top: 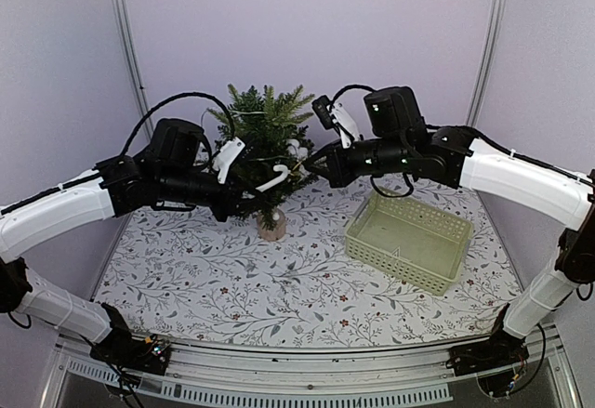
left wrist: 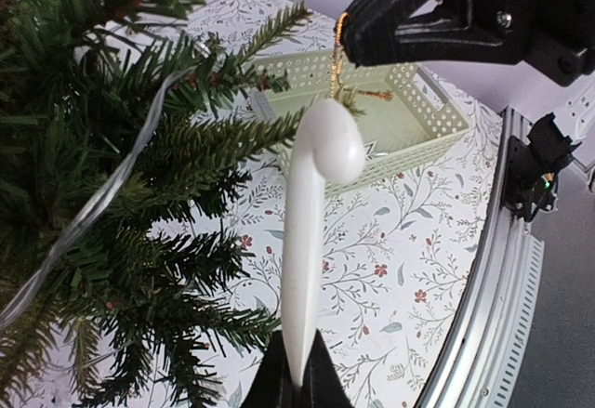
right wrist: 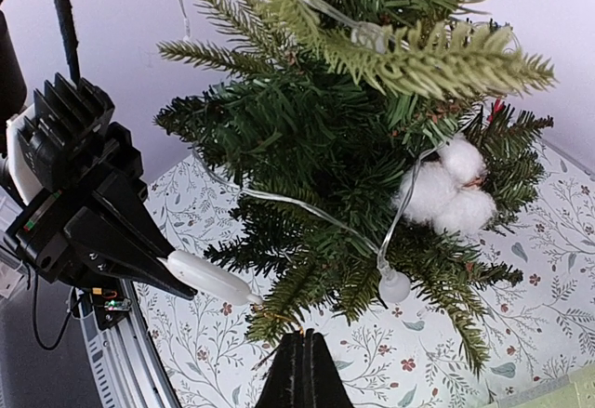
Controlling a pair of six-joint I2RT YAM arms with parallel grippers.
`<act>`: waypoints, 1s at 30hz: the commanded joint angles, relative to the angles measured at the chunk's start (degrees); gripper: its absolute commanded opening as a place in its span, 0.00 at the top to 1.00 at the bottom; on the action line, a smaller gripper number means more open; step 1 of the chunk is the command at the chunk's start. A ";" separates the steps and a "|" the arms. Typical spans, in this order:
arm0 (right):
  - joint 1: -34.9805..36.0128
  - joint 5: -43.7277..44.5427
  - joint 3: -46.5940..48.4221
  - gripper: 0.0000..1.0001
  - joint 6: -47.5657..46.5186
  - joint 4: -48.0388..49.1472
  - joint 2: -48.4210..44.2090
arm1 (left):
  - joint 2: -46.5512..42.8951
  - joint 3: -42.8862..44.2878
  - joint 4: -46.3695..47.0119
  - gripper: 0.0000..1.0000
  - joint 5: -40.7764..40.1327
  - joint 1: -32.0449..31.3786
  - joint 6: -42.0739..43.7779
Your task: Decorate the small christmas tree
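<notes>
The left arm (top: 56,213) rises from the near-left corner and reaches toward the far edge, forearm roughly level. The left gripper (left wrist: 296,382) is clamped on a white ornament (left wrist: 311,194). The right arm (top: 521,176) mirrors it from the near-right corner. The right gripper (right wrist: 302,361), fingers pressed together, pinches a gold cord (left wrist: 336,64). Both grippers point at each other near the middle of the far edge.

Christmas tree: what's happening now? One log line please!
left gripper shut on white hooked piece | right gripper shut on gold thread | both at small christmas tree
</notes>
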 commanded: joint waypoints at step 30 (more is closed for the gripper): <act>-0.58 -2.56 2.71 0.68 -1.41 -1.56 3.95 | -5.79 -5.45 -4.08 1.00 -1.37 -0.08 -0.76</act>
